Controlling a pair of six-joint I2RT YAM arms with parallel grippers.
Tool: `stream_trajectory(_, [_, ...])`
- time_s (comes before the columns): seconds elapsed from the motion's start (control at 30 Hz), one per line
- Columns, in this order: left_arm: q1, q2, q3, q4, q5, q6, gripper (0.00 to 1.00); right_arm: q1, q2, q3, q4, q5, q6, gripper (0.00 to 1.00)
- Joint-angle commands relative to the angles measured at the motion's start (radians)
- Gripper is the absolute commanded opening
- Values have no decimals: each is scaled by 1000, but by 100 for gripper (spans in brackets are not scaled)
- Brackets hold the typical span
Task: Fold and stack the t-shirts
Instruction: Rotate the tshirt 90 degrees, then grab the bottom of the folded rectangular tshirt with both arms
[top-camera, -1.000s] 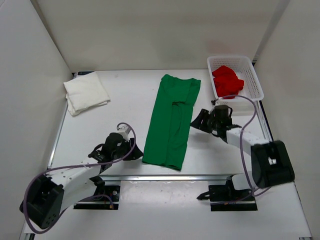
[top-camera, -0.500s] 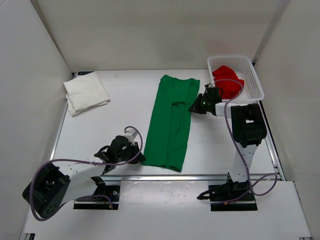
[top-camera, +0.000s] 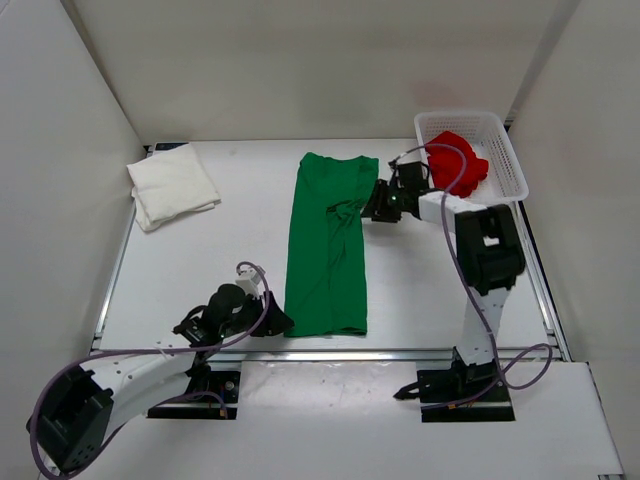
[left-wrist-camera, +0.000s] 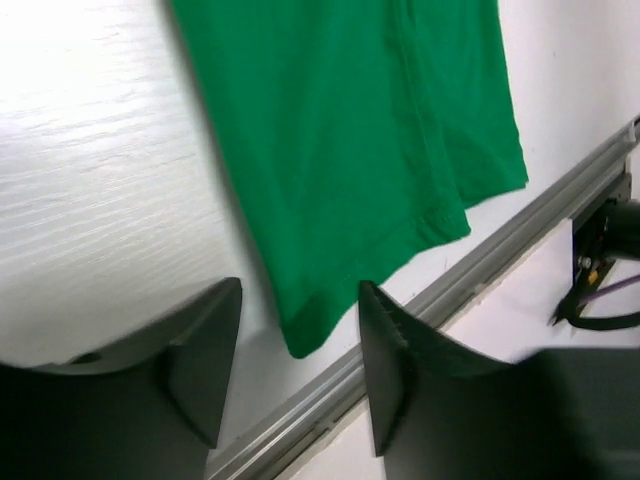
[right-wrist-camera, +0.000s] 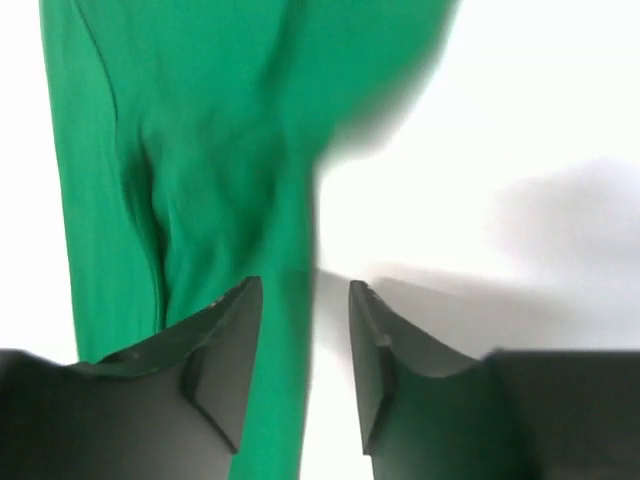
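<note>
Top external view: green t-shirt (top-camera: 325, 250) lies mid-surface (top-camera: 220, 260) as a long narrow strip running near to far, with a bunched wrinkle in its far half. White t-shirt (top-camera: 172, 185) folded, far left corner. Red t-shirt (top-camera: 455, 160) crumpled in the white basket (top-camera: 505, 150), far right.

Left claw (top-camera: 275, 322) sits low at the green shirt's near left corner. Left wrist view: fingers well apart, the corner of the hem showing in the gap, nothing pinched.

Right claw (top-camera: 372, 207) is at the green shirt's right edge, far end. Right wrist view: fingers partly apart, shirt edge and bare surface both visible between them, not clamped on cloth. Contact with the cloth can't be told.
</note>
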Motion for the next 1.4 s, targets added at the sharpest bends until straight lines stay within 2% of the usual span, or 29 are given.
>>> stream_trajectory(0.0, [31,-12,3,-27,11,-6,63,-10,-239,-181,43,39,15,40])
stream_trajectory(0.07, [33,-6,5,-21,17,0,76,8,-415,-402,99,54,58,40])
stream_trajectory(0.1, [24,1,11,-21,17,3,79,17,-498,-519,146,50,89,41])
stream_trajectory(0.17, [5,29,18,-46,6,14,92,78,-613,-680,209,44,119,40])
stream_trajectory(0.23, [-1,18,15,-59,-7,20,99,124,-722,-819,215,59,144,39])
stream_trajectory(0.4, [51,-25,-44,-14,65,-10,99,285,-1033,-1109,172,101,268,40])
stream_trajectory(0.43, [40,-31,-48,-14,63,-9,97,301,-1089,-1138,180,101,290,40])
stream_trajectory(0.5, [31,-43,-48,-22,72,-9,69,339,-1149,-1198,180,110,346,42])
stream_trajectory(0.57, [33,-45,-51,-45,78,3,53,350,-1173,-1218,160,99,368,41])
stream_trajectory(0.7, [8,-45,-48,-96,69,12,52,396,-1203,-1261,171,94,414,38])
stream_trajectory(0.9, [-49,32,-29,-22,51,-20,52,404,-1161,-1273,243,48,432,29])
stream_trajectory(0.97, [-56,57,-17,-8,46,-23,47,404,-1146,-1273,271,35,432,25])
stream_trajectory(1.03, [-62,80,-8,-4,48,-18,35,393,-1149,-1273,284,24,436,18])
stream_trajectory(1.2, [-58,71,-21,18,55,-49,16,430,-1207,-1270,271,-2,454,0])
stream_trajectory(1.23, [-56,64,-23,13,65,-52,11,451,-1225,-1272,254,7,466,0])
stream_trajectory(1.37, [-59,-10,-24,-70,88,-66,3,581,-1392,-1301,36,57,568,0])
